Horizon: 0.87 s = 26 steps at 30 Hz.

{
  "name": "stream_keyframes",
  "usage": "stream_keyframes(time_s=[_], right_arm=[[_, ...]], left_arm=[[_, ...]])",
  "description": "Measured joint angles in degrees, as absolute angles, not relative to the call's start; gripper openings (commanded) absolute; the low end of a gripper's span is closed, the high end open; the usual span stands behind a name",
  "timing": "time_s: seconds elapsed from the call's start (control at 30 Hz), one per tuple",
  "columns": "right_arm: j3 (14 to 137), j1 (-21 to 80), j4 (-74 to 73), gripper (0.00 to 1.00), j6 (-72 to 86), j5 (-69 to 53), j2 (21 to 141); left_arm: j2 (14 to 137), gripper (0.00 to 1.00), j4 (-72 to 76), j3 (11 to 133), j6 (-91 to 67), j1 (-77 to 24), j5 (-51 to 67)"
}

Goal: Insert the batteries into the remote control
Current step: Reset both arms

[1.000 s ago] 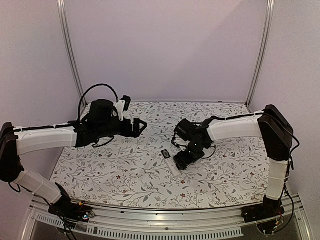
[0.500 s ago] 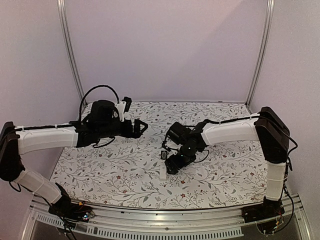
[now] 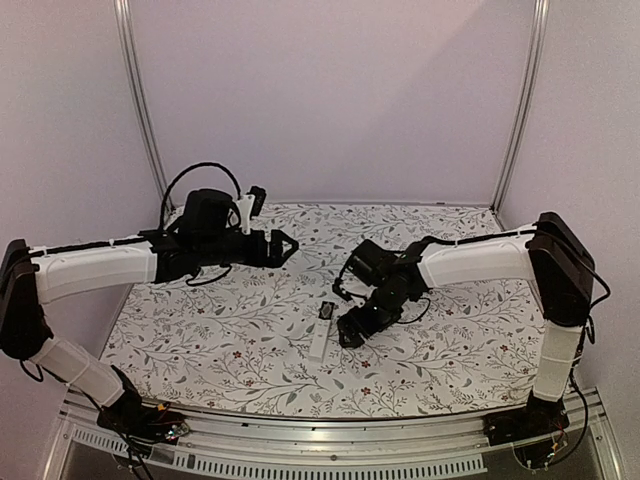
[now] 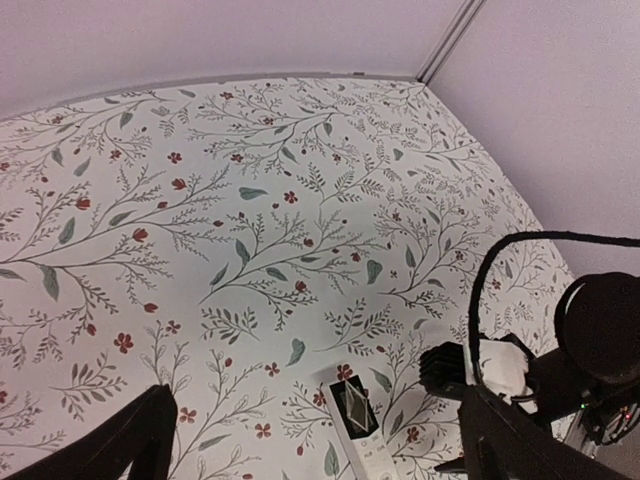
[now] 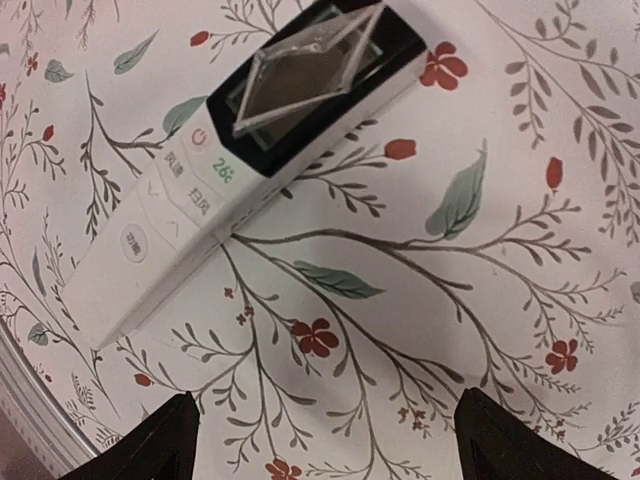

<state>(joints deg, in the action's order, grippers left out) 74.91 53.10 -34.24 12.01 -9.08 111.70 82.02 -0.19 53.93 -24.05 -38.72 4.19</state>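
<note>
The white remote control [image 3: 320,336] lies flat on the flowered tablecloth, buttons up, with its dark display end pointing away from the arms. It also shows in the left wrist view [image 4: 362,425] and the right wrist view [image 5: 240,150]. My right gripper [image 3: 349,327] hangs low just to the right of the remote, open, with only bare cloth between its fingertips [image 5: 320,440]. My left gripper [image 3: 286,245] hovers open at the back left, well above the table, and holds nothing [image 4: 320,440]. The batteries are out of view.
The flowered cloth [image 3: 230,340] covers the whole table. Lilac walls and two metal posts [image 3: 140,100] close off the back and sides. A metal rail [image 3: 300,425] runs along the near edge.
The remote has slid left and turned to lie nearly straight. My right gripper has opened a little wider and now sits beside it rather than over it. The left gripper has stayed in place.
</note>
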Motion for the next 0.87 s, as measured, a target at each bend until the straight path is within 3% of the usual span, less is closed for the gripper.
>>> stream_keyframes(time_s=[0.1,0.4,0.63,0.87], right_arm=[[71.5,50.1,-34.2,0.98,11.7,-9.8,105.4],[64.5,35.4,-23.4,0.99,12.4,-12.1,85.7],[52.2,31.5,-14.0,0.99,14.9,-13.0,83.4],[47.3,31.5,-5.5,0.99,16.6,-14.8,86.5]], left_arm=[[82.0,1.00,-2.0,55.4,-24.1,-37.9,4.0],[82.0,1.00,-8.4,60.6,-23.9,-34.4,-2.9],[82.8,1.00,-8.2,55.8,-25.4,-33.9,-5.4],[85.1,0.99,-6.9,49.4,-27.3,-33.9,-5.4]])
